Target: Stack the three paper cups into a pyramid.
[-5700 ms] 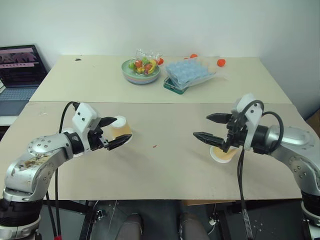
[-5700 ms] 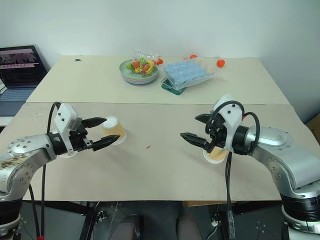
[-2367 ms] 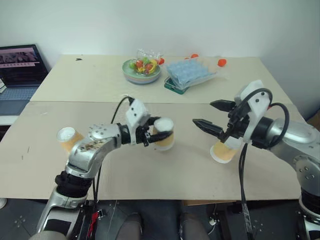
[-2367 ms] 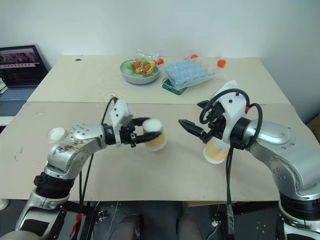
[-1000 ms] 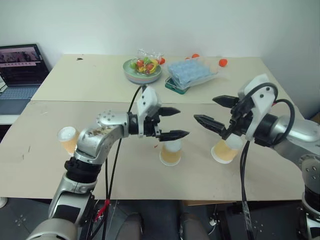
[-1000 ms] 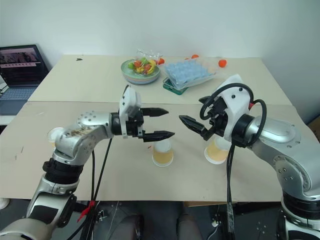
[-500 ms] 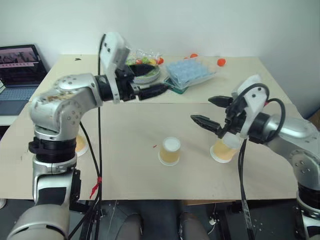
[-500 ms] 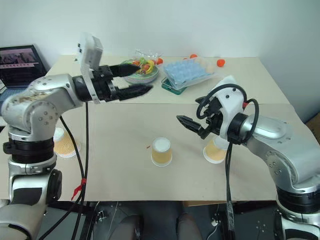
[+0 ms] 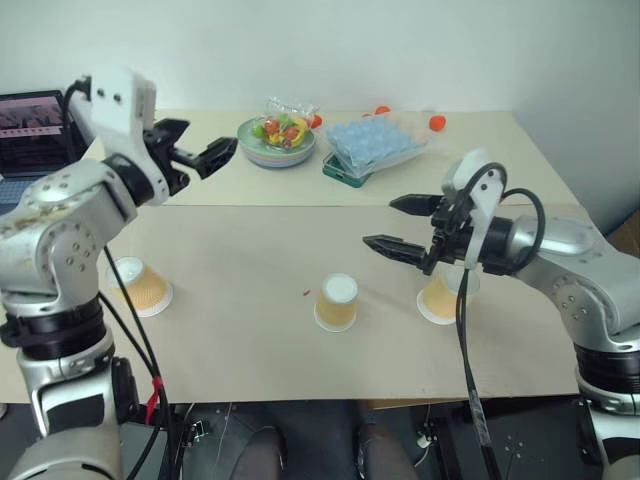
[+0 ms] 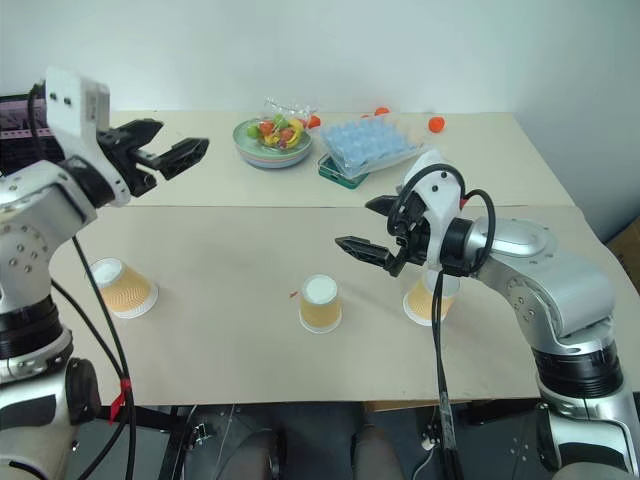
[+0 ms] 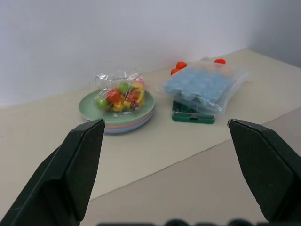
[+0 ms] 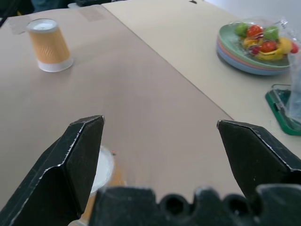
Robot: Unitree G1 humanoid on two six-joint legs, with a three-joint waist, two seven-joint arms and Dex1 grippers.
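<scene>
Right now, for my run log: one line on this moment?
paper cups: three apart, upside down | left gripper: open, raised | right gripper: open | pyramid: unbuilt

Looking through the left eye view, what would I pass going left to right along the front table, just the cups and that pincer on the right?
Left cup → middle cup → right pincer, open and hovering above the table → right cup, partly hidden behind that arm.
</scene>
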